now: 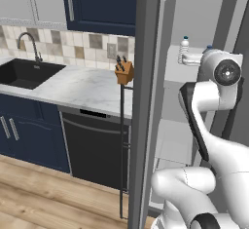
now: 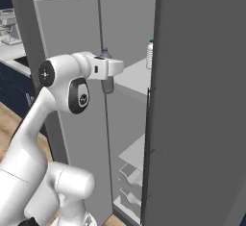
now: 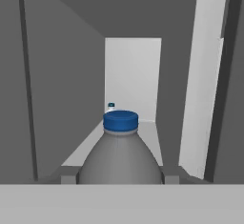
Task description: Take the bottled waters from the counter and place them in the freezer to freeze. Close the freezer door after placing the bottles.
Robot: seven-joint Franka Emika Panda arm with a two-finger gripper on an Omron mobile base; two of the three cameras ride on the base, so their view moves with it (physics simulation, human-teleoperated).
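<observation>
Claw (image 3: pixel 121 182) closed on a bottled water (image 3: pixel 120 154), blue cap up, held in front of a white shelf (image 2: pixel 132 78) inside the open freezer (image 1: pixel 194 101). A second bottle (image 1: pixel 183 50) stands upright farther back on that shelf. Freezer door (image 1: pixel 146 106) stands open beside the counter (image 1: pixel 73 86), which carries a knife block (image 1: pixel 124 71).

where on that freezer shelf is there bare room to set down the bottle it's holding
Bare white shelf runs between the held bottle and the far bottle at the back wall, free to their right. The far end by that bottle is the one taken spot.
</observation>
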